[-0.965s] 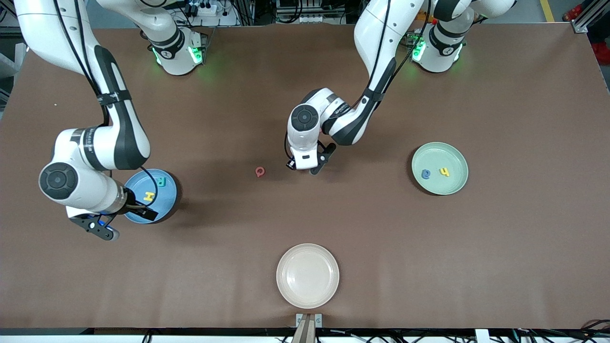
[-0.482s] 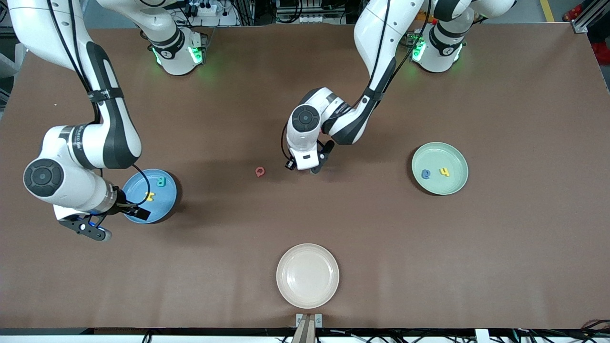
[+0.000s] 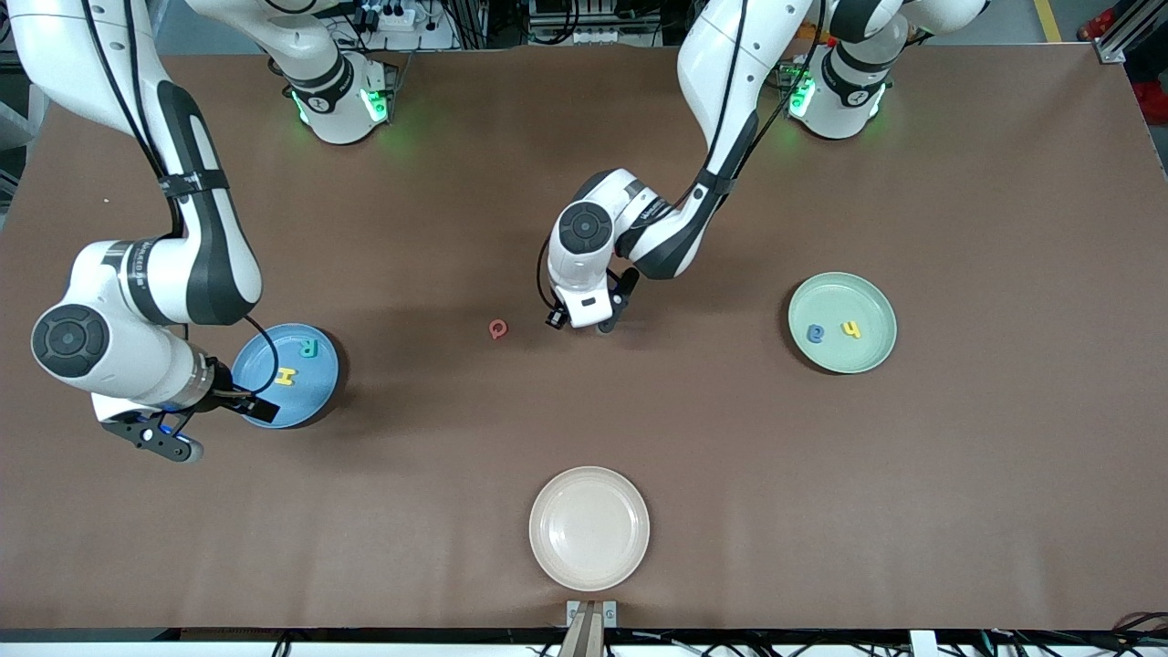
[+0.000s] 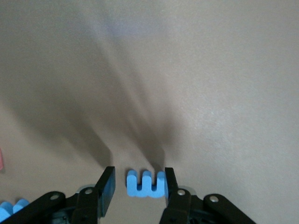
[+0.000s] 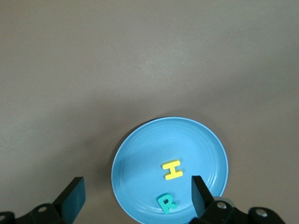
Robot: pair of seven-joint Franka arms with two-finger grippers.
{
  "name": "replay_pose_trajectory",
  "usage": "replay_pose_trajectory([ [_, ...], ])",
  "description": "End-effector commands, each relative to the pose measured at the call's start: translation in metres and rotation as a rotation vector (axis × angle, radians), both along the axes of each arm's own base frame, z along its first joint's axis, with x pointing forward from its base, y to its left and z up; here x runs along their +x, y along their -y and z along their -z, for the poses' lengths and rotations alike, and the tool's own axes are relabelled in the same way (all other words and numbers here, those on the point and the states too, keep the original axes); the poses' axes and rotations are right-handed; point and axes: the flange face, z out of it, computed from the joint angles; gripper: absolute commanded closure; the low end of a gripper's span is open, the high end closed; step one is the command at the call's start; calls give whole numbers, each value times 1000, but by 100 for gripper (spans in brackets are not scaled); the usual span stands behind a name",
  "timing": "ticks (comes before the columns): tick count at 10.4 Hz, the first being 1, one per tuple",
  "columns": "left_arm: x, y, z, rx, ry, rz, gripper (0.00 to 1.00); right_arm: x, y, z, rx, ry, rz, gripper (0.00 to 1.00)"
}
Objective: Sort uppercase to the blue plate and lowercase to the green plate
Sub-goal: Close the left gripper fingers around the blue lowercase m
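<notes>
My left gripper [image 3: 593, 327] [image 4: 138, 175] is down at the table in the middle, open partway around a blue m-shaped letter [image 4: 145, 185]. One finger touches the letter and the other stands a gap away. A red Q [image 3: 497, 328] lies on the table beside it. The blue plate [image 3: 310, 394] [image 5: 140, 163] holds a yellow H [image 3: 286, 376] [image 5: 172, 170] and a teal R [image 3: 308, 348] [image 5: 167, 203]. My right gripper [image 3: 219, 427] [image 5: 136, 186] hangs wide open and empty over that plate's edge. The green plate [image 3: 844, 297] holds a blue letter [image 3: 815, 333] and a yellow h [image 3: 851, 329].
A cream-white plate [image 3: 589, 527] sits near the table's front edge. In the left wrist view a second blue letter [image 4: 8, 209] and a bit of red [image 4: 1, 159] show at the frame's edge, close to the left gripper.
The right arm has drawn back toward its end of the table, uncovering the yellow H. The left gripper has shifted only slightly and stays around the blue letter.
</notes>
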Motion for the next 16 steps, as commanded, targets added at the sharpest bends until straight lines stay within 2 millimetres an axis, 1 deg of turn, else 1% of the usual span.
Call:
replay_pose_trajectory([
  [1, 0, 4, 4, -11, -4, -38, 50, -4, 1, -4, -11, -1, -15, 0],
  [3, 4, 8, 1, -39, 25, -57, 50, -2, 1, -7, -11, 4, -18, 0],
  [6, 6, 9, -2, -53, 39, -85, 50, -2, 0, -7, -12, 3, -19, 0],
  [7, 5, 9, 4, -51, 37, -92, 49, -2, 0, -7, -11, 3, -18, 0],
  [12, -1, 14, 6, -52, 33, -102, 49, -2, -1, -7, -11, 2, -18, 0],
  [14, -6, 17, 10, -48, 29, -99, 50, -2, -2, -6, -11, 0, -20, 0],
  [16, -6, 16, 13, -44, 26, -101, 50, -2, -2, -6, -11, 0, -20, 0],
])
